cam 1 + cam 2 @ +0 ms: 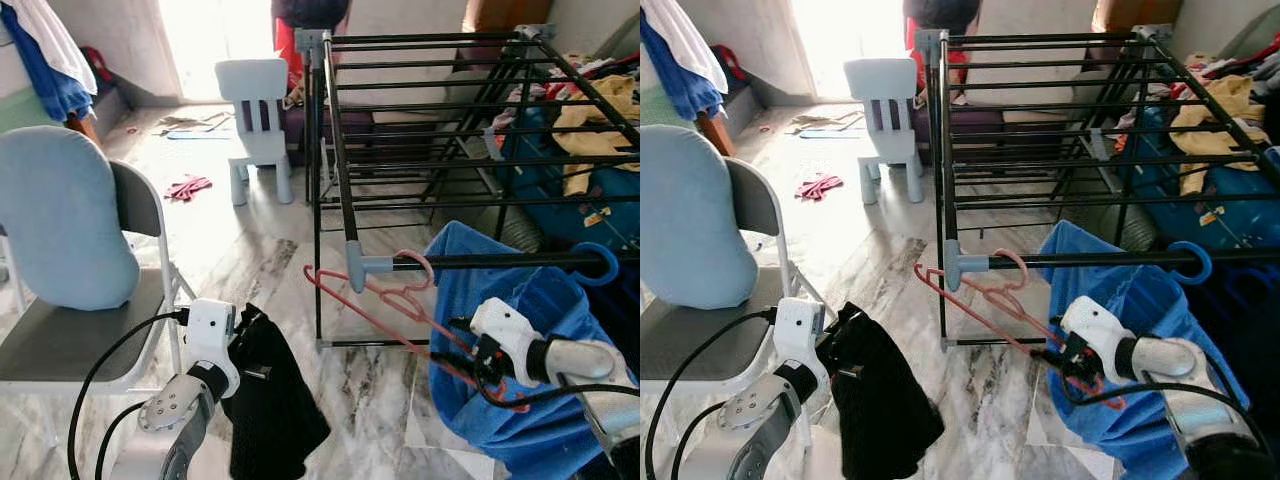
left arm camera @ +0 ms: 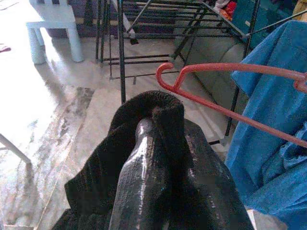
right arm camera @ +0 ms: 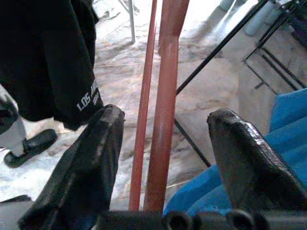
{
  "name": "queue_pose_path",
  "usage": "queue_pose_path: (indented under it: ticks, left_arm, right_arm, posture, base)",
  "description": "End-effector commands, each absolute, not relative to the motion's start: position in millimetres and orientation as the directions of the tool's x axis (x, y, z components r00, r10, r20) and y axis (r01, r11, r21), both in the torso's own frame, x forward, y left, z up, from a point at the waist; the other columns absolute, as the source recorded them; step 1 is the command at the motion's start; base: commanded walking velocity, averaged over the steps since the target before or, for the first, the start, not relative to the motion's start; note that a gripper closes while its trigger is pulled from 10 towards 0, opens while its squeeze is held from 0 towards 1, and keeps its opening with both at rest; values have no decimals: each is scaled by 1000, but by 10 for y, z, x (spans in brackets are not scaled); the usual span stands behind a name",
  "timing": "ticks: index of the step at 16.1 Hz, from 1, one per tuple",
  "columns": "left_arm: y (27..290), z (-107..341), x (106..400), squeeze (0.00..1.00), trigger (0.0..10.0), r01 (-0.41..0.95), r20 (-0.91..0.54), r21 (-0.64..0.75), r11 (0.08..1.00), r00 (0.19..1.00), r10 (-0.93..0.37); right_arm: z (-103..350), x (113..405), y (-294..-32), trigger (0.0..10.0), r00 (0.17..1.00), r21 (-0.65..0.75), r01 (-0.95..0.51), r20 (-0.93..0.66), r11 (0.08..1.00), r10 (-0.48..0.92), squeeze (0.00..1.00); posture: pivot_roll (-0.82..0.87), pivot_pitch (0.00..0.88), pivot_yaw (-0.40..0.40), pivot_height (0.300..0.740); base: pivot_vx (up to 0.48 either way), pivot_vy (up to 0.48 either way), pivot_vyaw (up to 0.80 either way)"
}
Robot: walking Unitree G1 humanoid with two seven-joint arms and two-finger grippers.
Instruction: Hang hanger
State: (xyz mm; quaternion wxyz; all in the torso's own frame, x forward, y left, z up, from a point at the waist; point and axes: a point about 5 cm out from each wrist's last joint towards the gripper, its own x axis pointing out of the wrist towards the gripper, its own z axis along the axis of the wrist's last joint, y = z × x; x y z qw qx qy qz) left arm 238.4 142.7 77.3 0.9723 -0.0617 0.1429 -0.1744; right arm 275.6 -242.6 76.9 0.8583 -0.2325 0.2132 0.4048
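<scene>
While fingers gape, red hanger (image 3: pixel 163 96) runs btwn right gripper's (image 3: pixel 165 143) 2 fingers.

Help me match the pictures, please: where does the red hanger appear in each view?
Left eye view: red hanger at centre, hook by the rack's grey corner joint, running down to the right gripper.
Right eye view: the same, slightly further left.
Left wrist view: upper right, beyond the black garment.
Right wrist view: centre, between the open fingers.
Shared landmark: the blue cloth.
</scene>
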Motion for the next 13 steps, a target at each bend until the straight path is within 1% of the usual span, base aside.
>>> queue_pose_path:
  ticks: [1, 3, 5, 7, 13]
  left_arm:
    - [1416, 864, 2423, 0, 10000, 337, -223, -152, 929, 904, -365]
    - [1413, 860, 2424, 0, 10000, 338, -226, -153, 928, 903, -366]
    - [1408, 858, 2426, 0, 10000, 342, -229, -154, 927, 900, -371]
    - [1407, 855, 2424, 0, 10000, 343, -231, -155, 926, 899, -372]
    - [1398, 837, 2406, 0, 10000, 343, -240, -155, 926, 897, -373]
  right_arm:
    - [778, 2788, -2407, 0, 583, -239, -795, -551, 557, 597, 0]
    - [782, 2828, -2394, 0, 582, -239, -798, -543, 554, 605, 0]
    - [766, 2847, -2386, 0, 558, -228, -816, -551, 532, 621, 0]
    - [772, 2868, -2393, 0, 555, -228, -818, -553, 528, 621, 0]
    - [738, 2867, -2375, 0, 531, -218, -836, -556, 504, 639, 0]
  posture:
    - [-105, 0, 21, 740]
    - [-105, 0, 22, 740]
    - [-104, 0, 24, 740]
    - [-104, 0, 22, 740]
    - [-99, 0, 19, 740]
  base:
    - [0, 0, 0]
    - [0, 0, 0]
    - [0, 0, 0]
    - [0, 0, 0]
    - [0, 0, 0]
